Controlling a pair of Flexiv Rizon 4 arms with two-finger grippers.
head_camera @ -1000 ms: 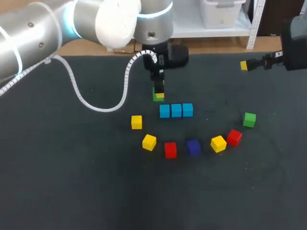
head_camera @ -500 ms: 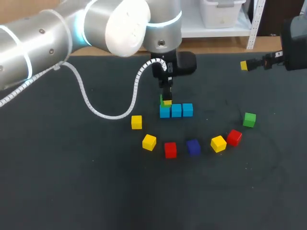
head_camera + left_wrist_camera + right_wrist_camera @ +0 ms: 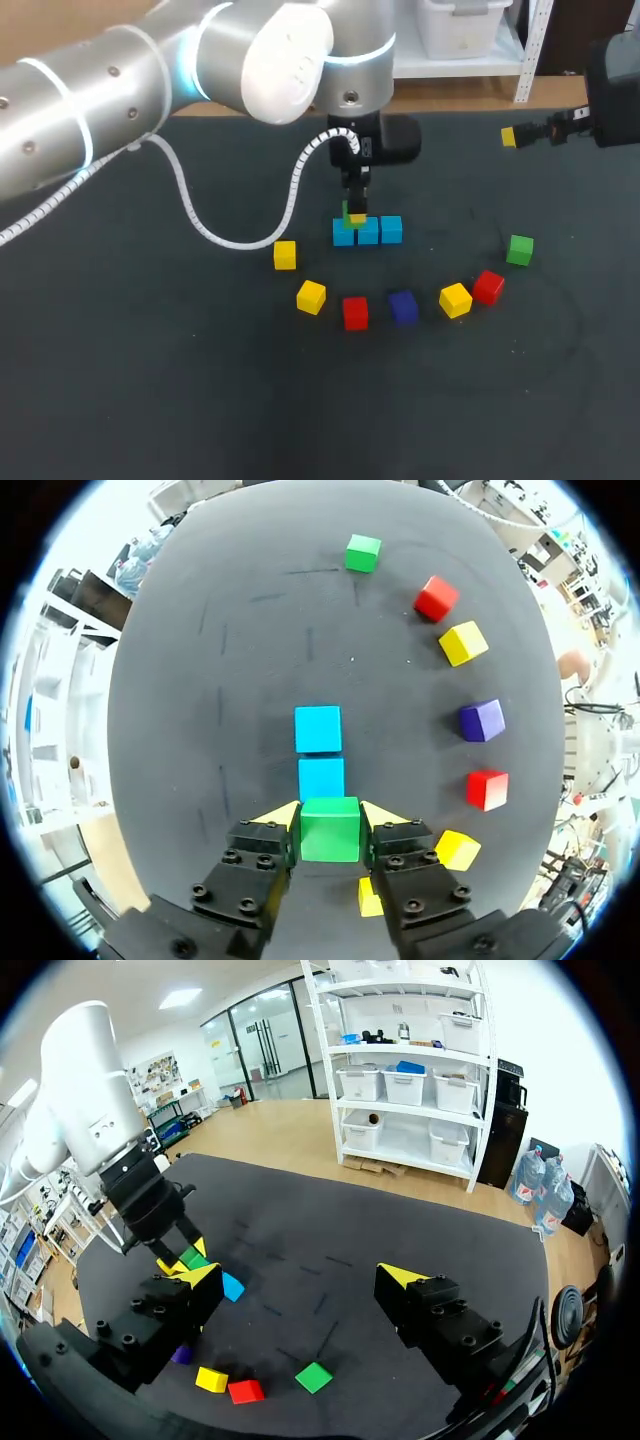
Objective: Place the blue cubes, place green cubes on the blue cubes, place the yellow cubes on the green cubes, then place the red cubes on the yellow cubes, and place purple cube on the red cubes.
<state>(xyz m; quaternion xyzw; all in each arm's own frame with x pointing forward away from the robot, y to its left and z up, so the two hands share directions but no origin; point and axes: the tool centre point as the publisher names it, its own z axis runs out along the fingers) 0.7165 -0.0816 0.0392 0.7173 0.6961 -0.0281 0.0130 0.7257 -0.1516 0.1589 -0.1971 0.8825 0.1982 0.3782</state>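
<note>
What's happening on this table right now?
The left gripper is shut on a green cube, holding it over one end of the row of three blue cubes; whether it touches them I cannot tell. The right gripper is open and empty, toward the table's far right corner. The other green cube, three yellow cubes, two red cubes and the purple cube lie loose in front of the row.

- Three blue cubes [image 3: 367,231].
- Two green cubes [image 3: 519,250].
- Three yellow cubes [image 3: 311,296].
- Two red cubes [image 3: 355,312].
- One purple cube [image 3: 403,307].
- Eleven cubes in all, across five colours.
- Two robot arms [image 3: 100,90] at one dark table [image 3: 150,400].
</note>
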